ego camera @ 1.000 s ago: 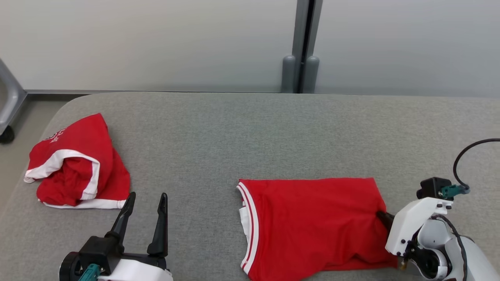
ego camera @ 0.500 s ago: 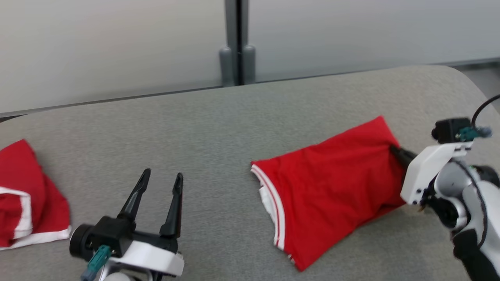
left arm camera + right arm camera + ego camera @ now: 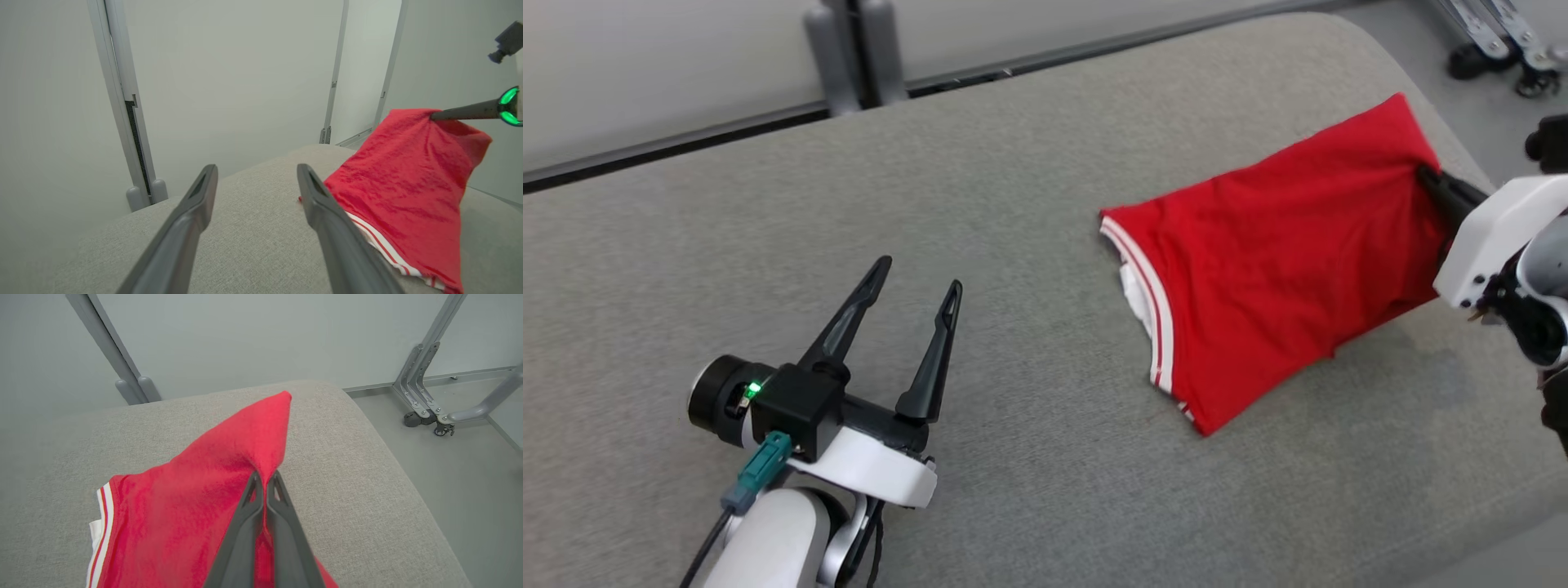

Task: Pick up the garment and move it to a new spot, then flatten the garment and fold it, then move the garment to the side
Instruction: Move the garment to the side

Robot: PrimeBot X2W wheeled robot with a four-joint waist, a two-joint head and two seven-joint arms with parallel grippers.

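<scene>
A folded red knit garment (image 3: 1274, 269) with white-striped trim lies near the rounded right end of a grey woven-fabric table (image 3: 980, 188). One edge is pinched and raised by the right gripper (image 3: 1427, 175), while the left gripper (image 3: 919, 273) hovers well apart, its tapered fingers spread and empty.

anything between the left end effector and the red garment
Nothing visible. Bare grey padded surface lies between the open left end effector and the garment, on its striped-hem side. The right end effector is shut on the garment's opposite edge.
</scene>
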